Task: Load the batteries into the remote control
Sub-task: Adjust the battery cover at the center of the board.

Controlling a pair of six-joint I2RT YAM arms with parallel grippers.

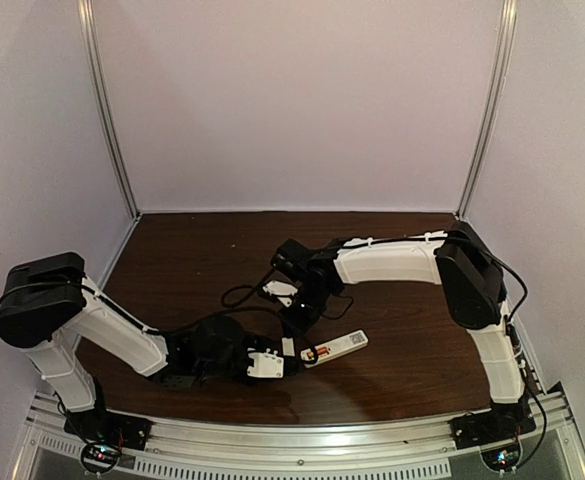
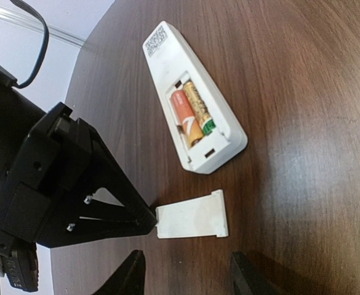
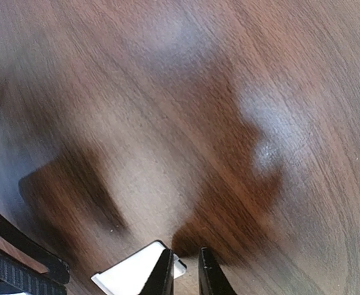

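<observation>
Ahead, remote (image 2: 192, 98) beyond half-spread, empty left fingers (image 2: 127, 279); right fingers (image 3: 161, 276) nearly closed, grip unclear.

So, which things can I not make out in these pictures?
Button face of the remote control: left wrist view, it lies face down.
Whether the right gripper grips the cover plate: right wrist view, the bottom edge cuts the plate off.
Markings on the batteries: top view, too small.
</observation>
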